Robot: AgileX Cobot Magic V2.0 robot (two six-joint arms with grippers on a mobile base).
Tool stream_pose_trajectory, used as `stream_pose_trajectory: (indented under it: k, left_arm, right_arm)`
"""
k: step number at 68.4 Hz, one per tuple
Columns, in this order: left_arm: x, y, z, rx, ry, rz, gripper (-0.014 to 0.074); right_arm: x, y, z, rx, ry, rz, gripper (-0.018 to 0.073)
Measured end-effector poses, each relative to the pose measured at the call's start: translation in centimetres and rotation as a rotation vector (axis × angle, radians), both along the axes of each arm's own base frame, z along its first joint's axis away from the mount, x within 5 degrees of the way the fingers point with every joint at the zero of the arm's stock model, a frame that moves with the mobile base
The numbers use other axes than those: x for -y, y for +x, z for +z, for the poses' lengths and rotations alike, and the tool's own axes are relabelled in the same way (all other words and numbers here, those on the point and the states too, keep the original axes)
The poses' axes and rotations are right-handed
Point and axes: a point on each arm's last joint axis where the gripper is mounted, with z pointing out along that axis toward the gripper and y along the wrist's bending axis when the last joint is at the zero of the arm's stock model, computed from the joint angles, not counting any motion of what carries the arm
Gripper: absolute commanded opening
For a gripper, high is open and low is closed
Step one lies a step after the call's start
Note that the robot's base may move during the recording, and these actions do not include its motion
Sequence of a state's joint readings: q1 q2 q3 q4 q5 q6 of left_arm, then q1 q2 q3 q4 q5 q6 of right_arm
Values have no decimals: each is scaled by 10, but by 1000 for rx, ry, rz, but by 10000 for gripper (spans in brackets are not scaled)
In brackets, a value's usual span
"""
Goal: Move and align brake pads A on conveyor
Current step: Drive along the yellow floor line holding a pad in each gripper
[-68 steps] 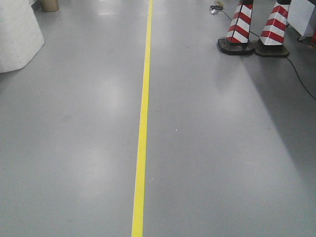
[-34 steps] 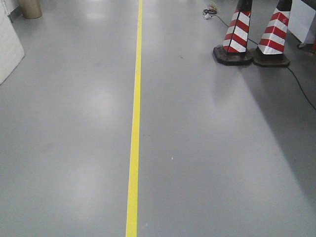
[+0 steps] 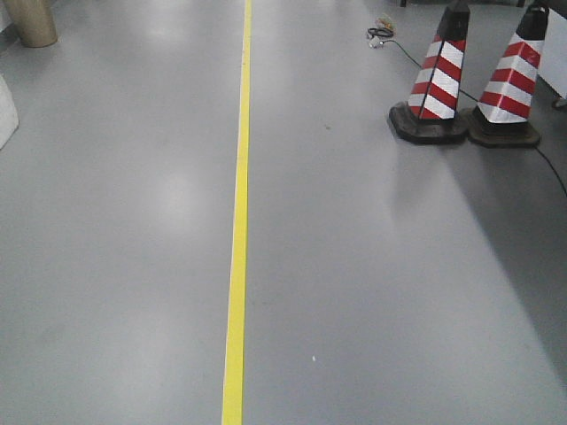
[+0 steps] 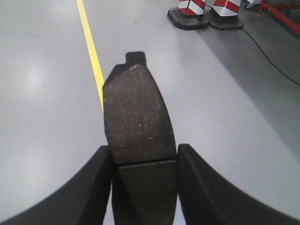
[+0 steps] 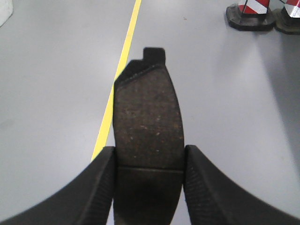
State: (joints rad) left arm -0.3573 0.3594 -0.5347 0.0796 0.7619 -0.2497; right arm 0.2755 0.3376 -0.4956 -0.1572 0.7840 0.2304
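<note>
Each wrist view is filled by one brake pad carried above the grey floor. My left gripper (image 4: 144,157) is shut on a brake pad (image 4: 137,117), its dark speckled face up, the centre groove level with the fingertips and a tab pointing away. In the right wrist view my right gripper (image 5: 149,157) is shut on a second brake pad (image 5: 147,122), held the same way. The conveyor is out of view. Neither gripper shows in the front view.
A yellow floor line (image 3: 236,221) runs straight ahead down the grey floor. Two red-and-white cones (image 3: 438,80) on black bases stand ahead on the right, with a black cable (image 3: 390,40) trailing past them. A brown cylinder (image 3: 31,22) and a white object (image 3: 4,111) stand far left.
The front view has swung and advanced: the yellow line now runs more upright, the cones show more fully, and the white object at the left has slid almost out of frame.
</note>
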Motion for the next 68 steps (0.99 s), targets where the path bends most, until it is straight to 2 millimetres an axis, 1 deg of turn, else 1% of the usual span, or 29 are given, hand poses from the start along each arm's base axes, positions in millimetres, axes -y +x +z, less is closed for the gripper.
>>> stream_pose_trajectory:
  k: [68]
  left_arm:
    - [0, 0, 0, 0, 0, 0, -7]
  right_arm:
    - [0, 0, 0, 0, 0, 0, -5]
